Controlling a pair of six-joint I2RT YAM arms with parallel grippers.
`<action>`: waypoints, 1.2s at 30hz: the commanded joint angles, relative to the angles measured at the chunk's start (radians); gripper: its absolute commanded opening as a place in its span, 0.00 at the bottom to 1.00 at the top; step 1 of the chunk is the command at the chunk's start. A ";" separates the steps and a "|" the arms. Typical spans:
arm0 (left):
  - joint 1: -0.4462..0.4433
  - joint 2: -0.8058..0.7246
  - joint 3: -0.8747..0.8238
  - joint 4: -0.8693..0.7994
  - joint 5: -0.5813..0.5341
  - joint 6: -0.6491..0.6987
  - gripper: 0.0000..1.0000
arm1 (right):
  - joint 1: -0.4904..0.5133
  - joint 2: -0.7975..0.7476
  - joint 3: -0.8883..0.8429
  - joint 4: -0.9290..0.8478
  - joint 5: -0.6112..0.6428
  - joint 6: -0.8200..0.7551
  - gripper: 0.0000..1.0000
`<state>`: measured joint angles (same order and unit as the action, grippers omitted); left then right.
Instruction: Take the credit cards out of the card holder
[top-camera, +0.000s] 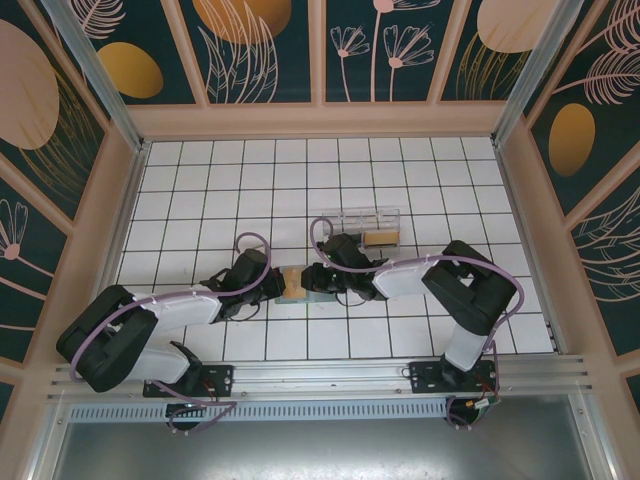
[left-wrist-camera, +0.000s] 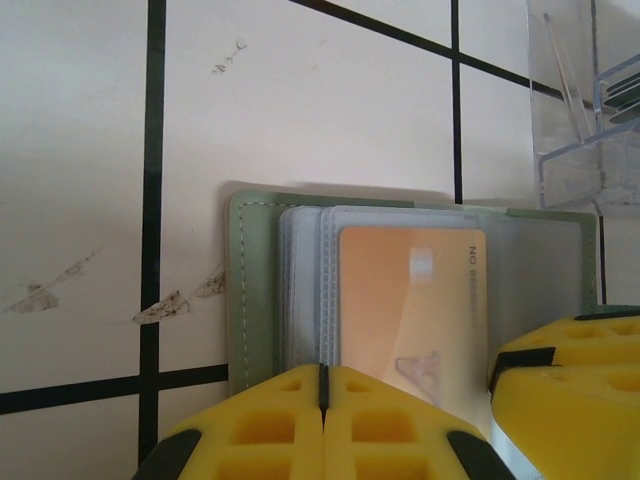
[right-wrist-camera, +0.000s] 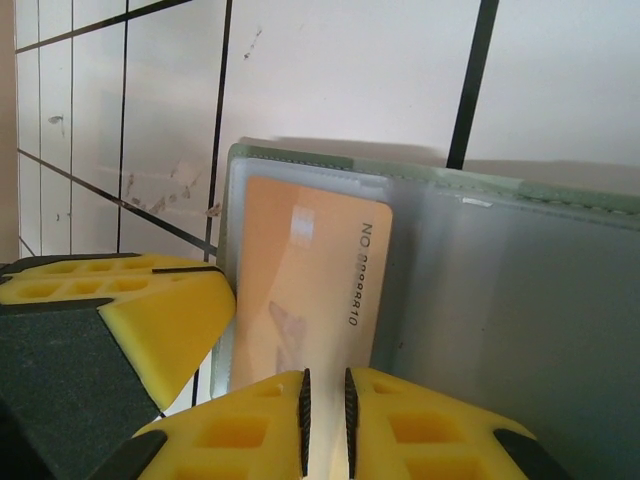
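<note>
1. At mid-frame in the overhead view, open on the tiled table, just below a clear box: card holder.
2. Inside its clear sleeve: orange card.
3. At the holder's lower edge: left gripper, nearly closed; cannot tell whether gripping anything.
4. On the card's bottom edge: right gripper, narrow, not yet pinching it.

The top camera is looking steeply down from high above the card holder, set back on its near side and far off. Both wrist cameras are sitting side by side, very close at the card holder's edge, facing across it and sharing its orange card.
</note>
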<state>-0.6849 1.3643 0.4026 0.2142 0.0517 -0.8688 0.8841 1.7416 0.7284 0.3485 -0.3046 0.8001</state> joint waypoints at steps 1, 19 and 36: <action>0.008 0.021 -0.027 -0.030 0.020 -0.009 0.05 | -0.005 -0.034 -0.014 -0.004 0.011 0.016 0.20; 0.008 0.026 -0.028 -0.023 0.035 -0.009 0.01 | -0.022 0.026 -0.022 0.072 -0.064 0.044 0.18; 0.008 0.019 -0.039 -0.021 0.036 -0.014 0.00 | -0.032 -0.025 -0.043 0.009 -0.010 0.046 0.19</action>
<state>-0.6796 1.3720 0.3935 0.2432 0.0704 -0.8700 0.8581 1.7531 0.7036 0.3843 -0.3416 0.8478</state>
